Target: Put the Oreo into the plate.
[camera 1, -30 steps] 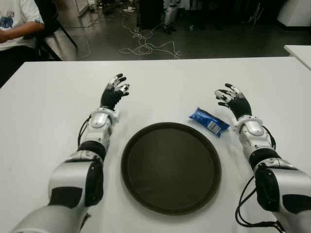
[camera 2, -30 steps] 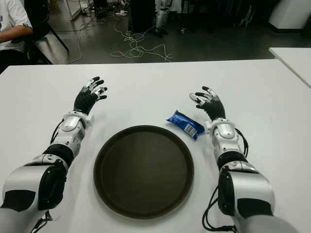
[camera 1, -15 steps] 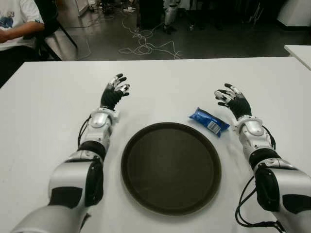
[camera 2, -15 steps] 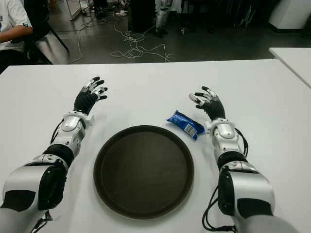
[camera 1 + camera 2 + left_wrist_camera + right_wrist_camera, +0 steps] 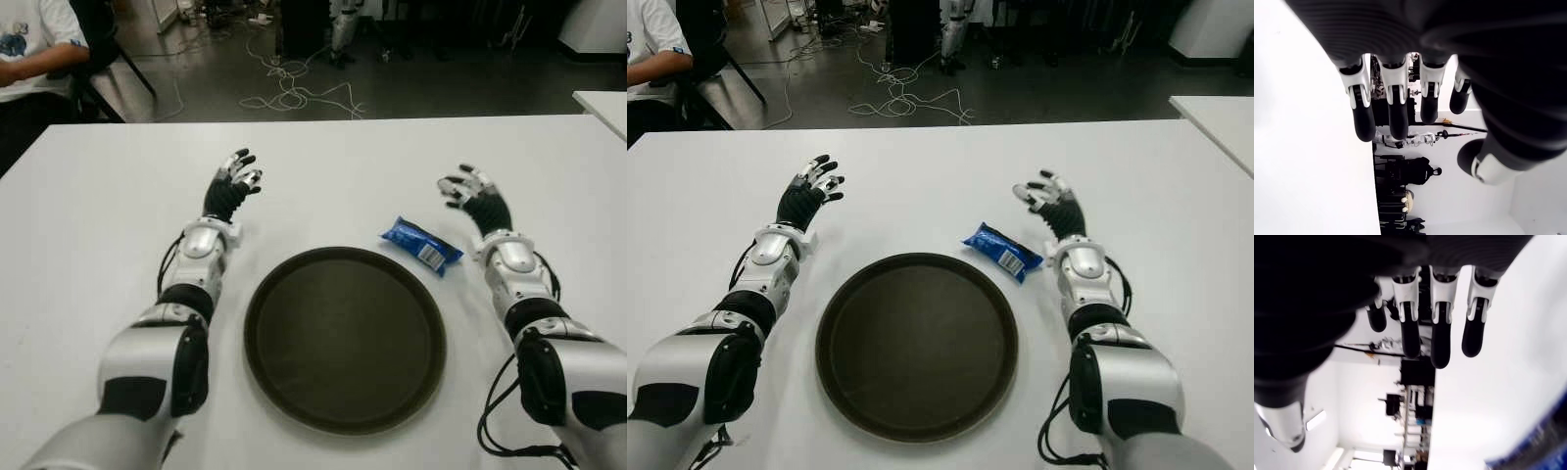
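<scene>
**Reach not yet begun: right hand must come in over the Oreo pack**

Eye views: the blue Oreo pack (image 5: 421, 245) lies on the white table (image 5: 88, 245), just beside the far right rim of the round dark plate (image 5: 345, 338) and outside it. The right hand (image 5: 475, 201) shows beside the pack, on its right, fingers loosely spread and holding nothing. The left hand (image 5: 230, 186) shows to the left of the plate, also relaxed and empty.

Left wrist view: fingers (image 5: 1362, 115) hang straight, nothing between them.

Right wrist view: fingers (image 5: 1440, 340) extended; a blue edge at the corner is probably the pack.

The pack lies slantwise, so the right hand would do best to pinch across its narrow width, lift clear of the rim, then release over the middle.
</scene>
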